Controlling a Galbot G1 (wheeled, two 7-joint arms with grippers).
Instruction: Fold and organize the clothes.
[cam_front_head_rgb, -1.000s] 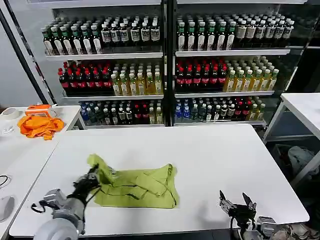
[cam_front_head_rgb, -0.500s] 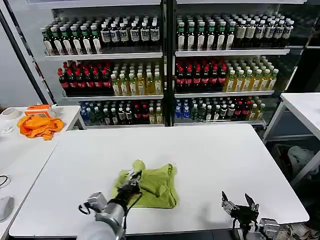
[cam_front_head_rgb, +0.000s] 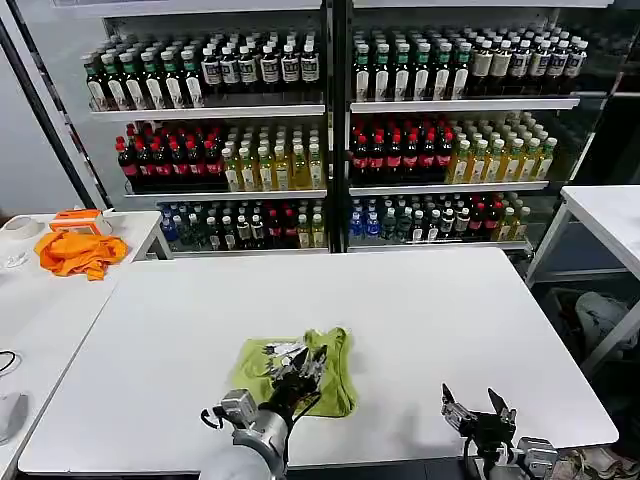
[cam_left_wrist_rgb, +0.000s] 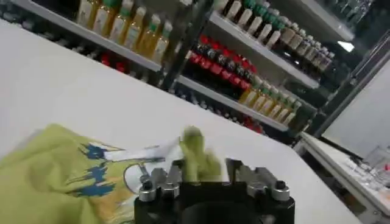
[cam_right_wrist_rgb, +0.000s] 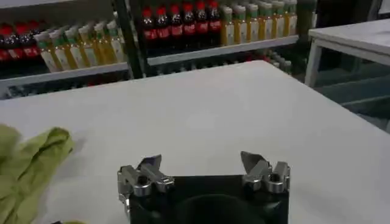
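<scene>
Over the table, left tool (cam_front_head_rgb: 300, 366) pinches T-shirt (cam_front_head_rgb: 335, 375) (folded).

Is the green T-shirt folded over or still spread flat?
Folded over: the T-shirt lies doubled into a compact bundle with its print facing up, and the left gripper is shut on a pinch of its cloth.

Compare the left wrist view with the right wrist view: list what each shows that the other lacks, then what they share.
Left wrist only: the left gripper shut on a fold of the T-shirt, whose blue-and-white print faces up.

Right wrist only: the right gripper, open and holding nothing above the table's near edge.

Both: the green T-shirt, the white table and the bottle shelves.
</scene>
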